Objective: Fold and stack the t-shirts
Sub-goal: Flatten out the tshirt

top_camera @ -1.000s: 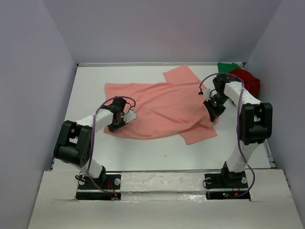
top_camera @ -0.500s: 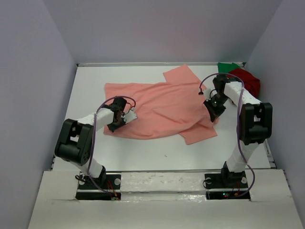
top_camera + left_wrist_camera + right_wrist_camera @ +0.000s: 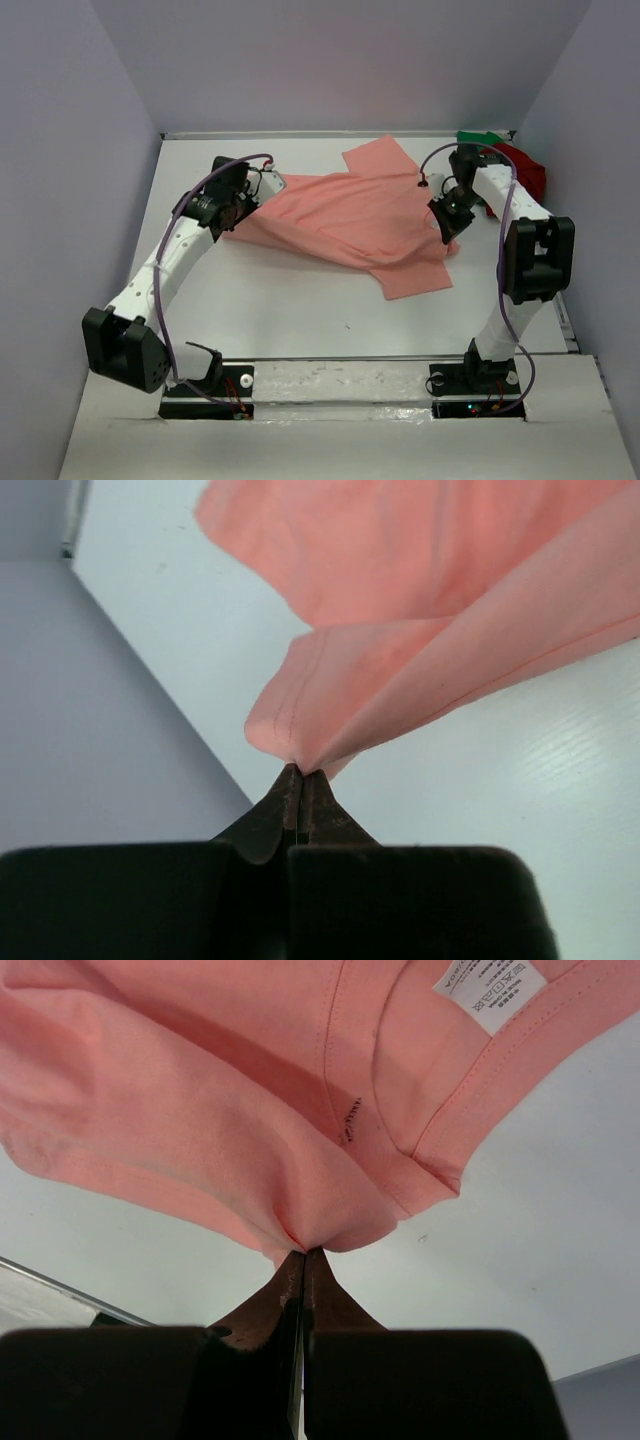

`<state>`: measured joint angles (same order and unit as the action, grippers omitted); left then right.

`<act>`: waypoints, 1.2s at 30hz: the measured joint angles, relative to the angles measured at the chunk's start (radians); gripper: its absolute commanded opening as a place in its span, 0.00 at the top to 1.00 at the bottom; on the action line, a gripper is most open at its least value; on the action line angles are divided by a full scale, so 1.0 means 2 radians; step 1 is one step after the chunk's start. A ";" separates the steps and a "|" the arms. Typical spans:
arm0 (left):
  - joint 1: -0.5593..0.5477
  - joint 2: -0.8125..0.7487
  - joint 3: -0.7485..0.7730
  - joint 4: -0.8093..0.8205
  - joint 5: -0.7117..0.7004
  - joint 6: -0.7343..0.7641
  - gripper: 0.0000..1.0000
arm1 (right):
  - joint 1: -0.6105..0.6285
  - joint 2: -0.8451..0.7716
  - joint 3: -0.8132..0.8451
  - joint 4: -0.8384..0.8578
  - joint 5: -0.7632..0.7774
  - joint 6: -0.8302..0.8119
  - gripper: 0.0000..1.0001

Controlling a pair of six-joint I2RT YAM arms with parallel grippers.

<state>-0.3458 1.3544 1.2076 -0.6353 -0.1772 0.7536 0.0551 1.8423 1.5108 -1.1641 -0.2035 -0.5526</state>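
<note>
The salmon-pink t-shirt [image 3: 350, 215] lies spread across the middle of the white table [image 3: 300, 310], partly raised between both arms. My left gripper [image 3: 252, 195] is shut on its left edge, the hem pinched at the tips [image 3: 300, 770] and lifted off the table. At the shirt's right side my right gripper [image 3: 447, 228] is shut on a bunch of cloth [image 3: 305, 1250] near the collar and its white label [image 3: 490, 990]. The dark red t-shirt [image 3: 522, 170] and the green t-shirt [image 3: 478, 138] sit bunched in the far right corner.
Grey walls close in the table on the left, back and right. The right arm's forearm [image 3: 500, 195] passes just in front of the red and green heap. A loose flap of the pink shirt [image 3: 415, 280] lies flat toward the table's middle front.
My left gripper has shut on the shirt's near-left edge and carried it up and toward the back, folding that side over. The right gripper has lifted slightly, still holding.
</note>
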 measured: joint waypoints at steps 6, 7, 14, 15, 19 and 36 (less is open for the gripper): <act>0.000 -0.051 0.010 -0.002 -0.029 -0.003 1.00 | 0.000 -0.009 0.006 -0.006 0.001 0.000 1.00; 0.000 -0.051 0.004 0.000 -0.036 -0.005 1.00 | 0.000 -0.012 0.008 -0.006 0.001 0.000 1.00; 0.000 -0.060 -0.063 0.023 -0.079 -0.009 1.00 | 0.000 -0.058 0.024 -0.002 0.006 0.005 1.00; 0.000 -0.064 -0.067 0.028 -0.086 -0.011 1.00 | 0.000 -0.070 0.026 -0.001 0.007 0.006 1.00; 0.000 -0.079 -0.067 0.046 -0.109 -0.021 1.00 | 0.000 -0.109 0.027 0.003 0.009 0.009 1.00; 0.012 -0.102 -0.067 0.080 -0.161 -0.041 1.00 | 0.000 -0.169 0.027 0.009 0.026 0.009 1.00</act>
<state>-0.3225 1.1507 1.0740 -0.4751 -0.4992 0.6708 0.0547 1.5036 1.5642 -1.1454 -0.1524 -0.5339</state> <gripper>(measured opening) 0.014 0.010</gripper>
